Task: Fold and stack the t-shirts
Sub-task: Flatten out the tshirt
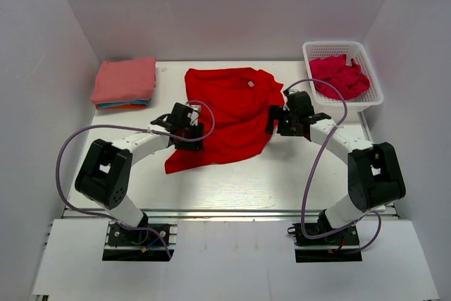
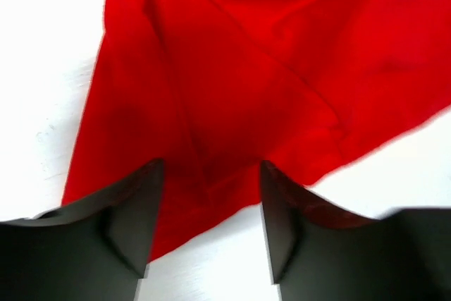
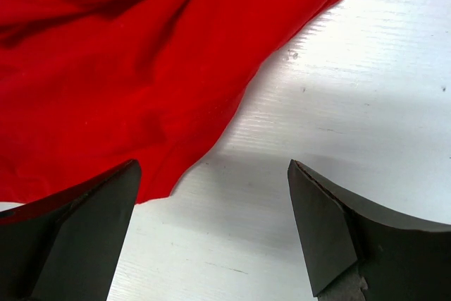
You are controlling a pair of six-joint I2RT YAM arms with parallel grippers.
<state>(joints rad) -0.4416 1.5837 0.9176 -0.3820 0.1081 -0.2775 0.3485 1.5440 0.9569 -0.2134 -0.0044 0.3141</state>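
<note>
The red shirt (image 1: 229, 114) lies spread and rumpled mid-table, collar toward the far wall, its lower hem pulled askew toward my left arm. I have the left gripper (image 2: 211, 223) low over that left side. Its fingers (image 2: 134, 209) stand moderately apart with a creased fold of red cloth showing between them, not pinched. The right gripper (image 3: 211, 223) sits at the shirt's right edge, spread wide. Its left finger (image 3: 84, 230) overlaps the hem, and bare table (image 3: 338, 89) fills the gap, so it holds nothing.

A small white tag (image 1: 250, 84) sits at the neck; any print on it is too small for me to read.

At far left rests the folded stack (image 1: 125, 82), salmon-pink on top with teal and orange edges beneath, well apart from the red shirt. At far right the white basket (image 1: 373, 96) holds a crumpled crimson-pink shirt (image 1: 340, 77). Purple cables (image 1: 310, 174) loop off both arms, the right one arching near the basket.
</note>
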